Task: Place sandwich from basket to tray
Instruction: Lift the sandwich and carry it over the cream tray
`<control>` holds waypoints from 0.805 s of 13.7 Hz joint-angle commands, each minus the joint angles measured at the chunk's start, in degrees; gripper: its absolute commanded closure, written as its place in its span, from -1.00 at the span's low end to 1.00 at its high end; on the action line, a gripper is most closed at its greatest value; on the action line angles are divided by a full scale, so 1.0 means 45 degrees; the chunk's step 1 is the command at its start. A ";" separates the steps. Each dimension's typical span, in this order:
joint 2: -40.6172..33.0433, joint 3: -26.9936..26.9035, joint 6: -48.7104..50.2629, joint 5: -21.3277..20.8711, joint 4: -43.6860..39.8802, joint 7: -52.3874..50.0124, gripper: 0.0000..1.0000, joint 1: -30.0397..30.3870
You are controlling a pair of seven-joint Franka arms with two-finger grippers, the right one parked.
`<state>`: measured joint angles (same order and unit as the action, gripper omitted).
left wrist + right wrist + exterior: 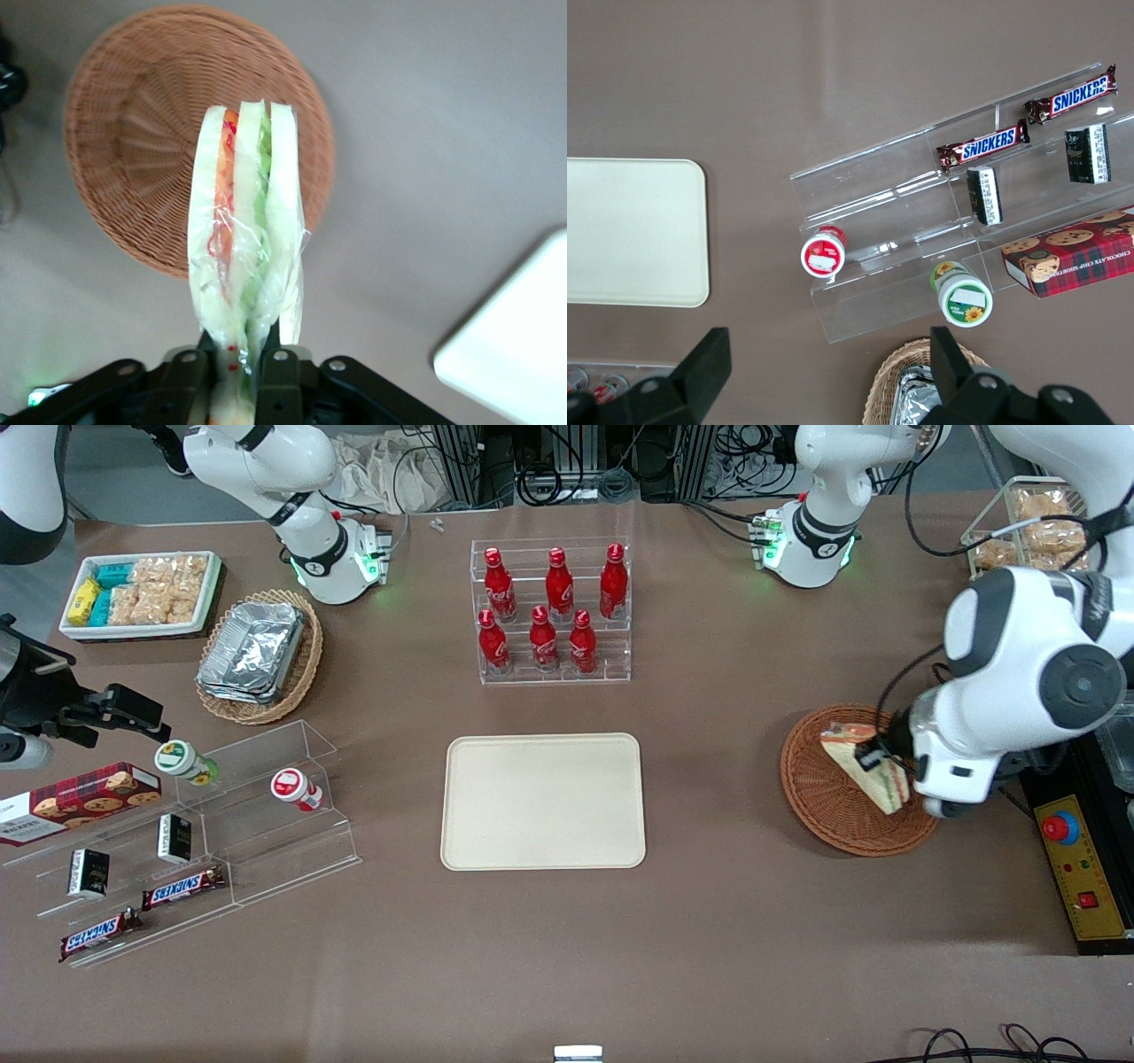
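My left gripper (877, 760) is shut on the clear-wrapped sandwich (864, 772) and holds it above the round reddish-brown basket (819, 797) at the working arm's end of the table. In the left wrist view the sandwich (244, 239) stands pinched between the black fingers (276, 376), clear of the basket (142, 133), which looks empty below it. The cream tray (543, 801) lies flat at the middle of the table; its corner shows in the left wrist view (523, 345).
A clear rack of red bottles (554, 611) stands farther from the front camera than the tray. A yellow control box (1083, 868) sits beside the basket. Clear shelves with snacks (177, 841) and a tan basket of foil trays (257, 655) lie toward the parked arm's end.
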<state>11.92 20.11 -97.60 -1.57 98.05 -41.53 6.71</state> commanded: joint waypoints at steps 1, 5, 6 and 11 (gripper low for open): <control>0.0358 0.0528 0.0322 -0.0840 -0.0460 0.0440 1.00 -0.1309; 0.1994 0.0765 -0.0435 -0.1761 -0.1237 0.0362 1.00 -0.4492; 0.2637 0.0765 -0.0962 -0.1761 -0.1667 0.0265 1.00 -0.4943; 0.5705 0.0745 -0.3424 -0.1858 -0.3018 -0.0029 1.00 -0.6507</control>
<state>31.58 23.87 -111.75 -8.52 89.53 -41.05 -20.14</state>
